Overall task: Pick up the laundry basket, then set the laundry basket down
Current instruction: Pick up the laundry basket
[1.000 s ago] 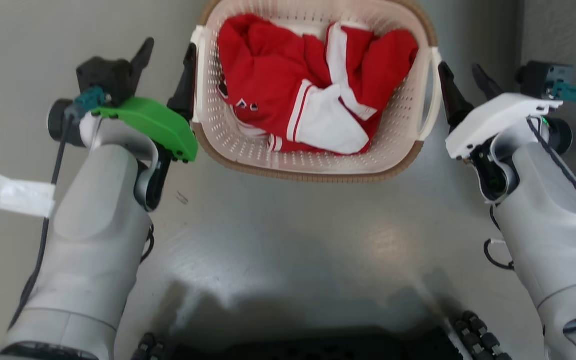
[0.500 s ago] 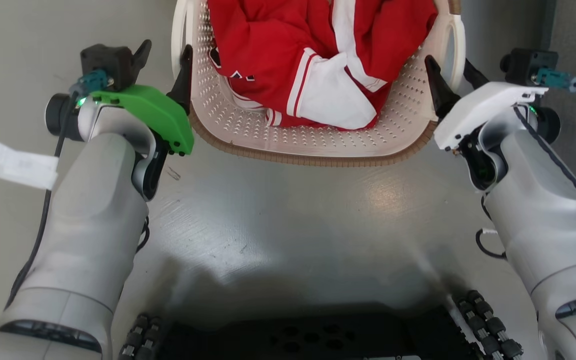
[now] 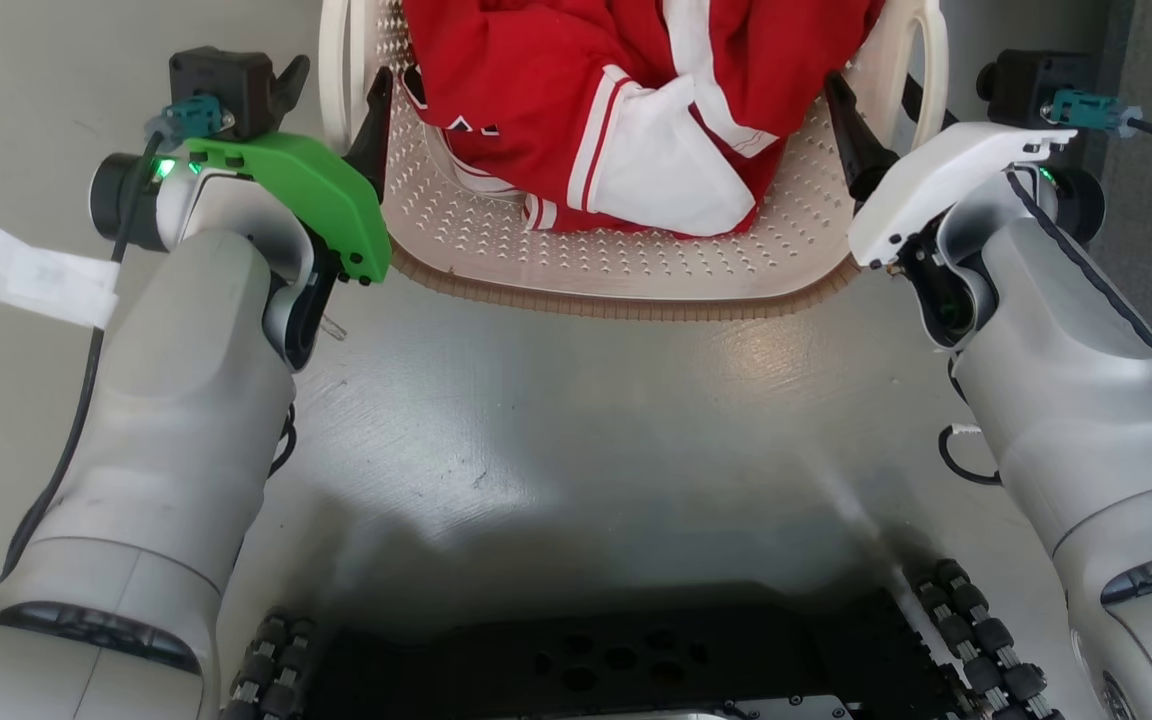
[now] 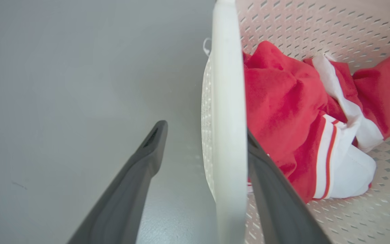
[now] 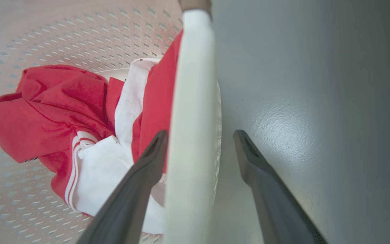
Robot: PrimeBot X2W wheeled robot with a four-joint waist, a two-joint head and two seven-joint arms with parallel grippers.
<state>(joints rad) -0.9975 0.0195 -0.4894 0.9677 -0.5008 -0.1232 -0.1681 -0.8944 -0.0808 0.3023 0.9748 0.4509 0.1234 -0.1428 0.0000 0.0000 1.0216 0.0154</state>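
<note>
1. Left claw [image 3: 334, 100] [image 4: 205, 135] is standing wide open, straddling the left loop handle [image 3: 328, 60] [image 4: 229, 101]. The inner finger is lying against the handle's basket side and the outer finger is hanging apart from it over the floor [image 3: 586, 420].
2. Right claw [image 3: 881, 100] [image 5: 200, 134] is doing the same, also wide open around the right loop handle [image 3: 931, 70] [image 5: 191, 101]. One finger is sitting inside against the handle, the other is hanging clear outside.
3. The laundry basket [image 3: 636, 270] [image 4: 317, 20] [image 5: 63, 34] is sitting between the two claws, straight ahead of the robot's base [image 3: 636, 670]. Cannot tell whether its bottom is touching the floor.
4. A red-and-white garment [image 3: 576, 80] [image 4: 283, 101] [image 5: 46, 108] is lying crumpled inside the basket.
5. A white tape strip [image 3: 16, 275] is hanging from the left arm's cable, well apart from the basket.
</note>
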